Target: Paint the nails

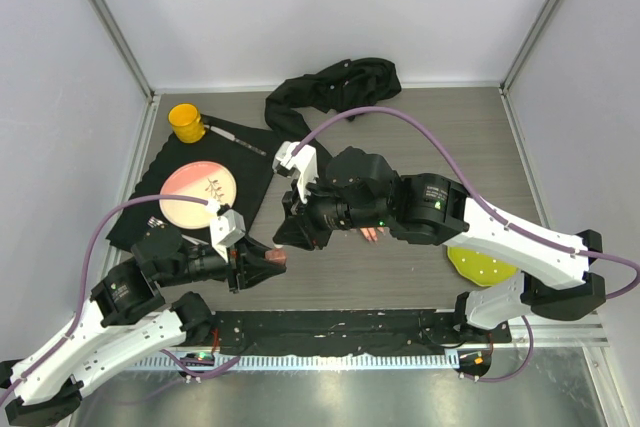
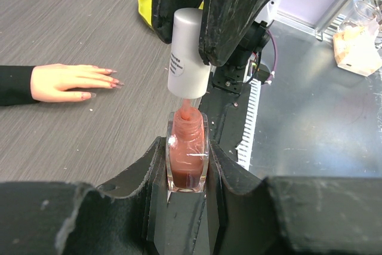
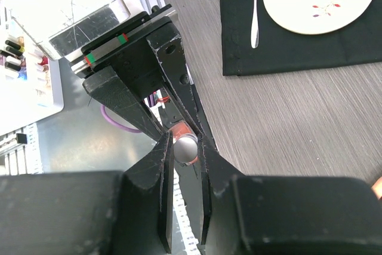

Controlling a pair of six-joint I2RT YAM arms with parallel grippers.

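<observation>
Glass, square-sided and filled with pinkish-red polish: the bottle (image 2: 187,162), pinched by its two flat sides in the left end effector (image 2: 187,174), clenched tight on it. Kept near the front edge of the worktop (image 2: 89,16) with the neck turned toward the other arm, presumably to offer a steady mouth to work against. Right end effector (image 3: 185,147) closed on the white cap (image 2: 188,52), grasping it across its round body. Cap lifted clear of the neck, with the thin stem (image 2: 185,110) beneath it running down into the bottle mouth; bristles hidden inside, so no telling how loaded. One arm as holder, the other as brush hand: a sensible split, the cap doubling as brush handle.

Mannequin hand (image 2: 65,82) flat on the worktop, palm down, fingers slightly spread and aimed toward the bottle side, black sleeve (image 2: 13,85) trailing off from the wrist. Nails (image 2: 111,80) at the fingertips, facing up and open to a brush from above, well apart from the bottle; too small to judge for any coat. From overhead, mostly covered by the right arm. Plate (image 1: 198,195) and fork (image 3: 255,4) on a black mat (image 1: 255,162), off to the left, out of the way.

Likely step in hand: drawing the brush out, ready to carry across to the nearest nail.
</observation>
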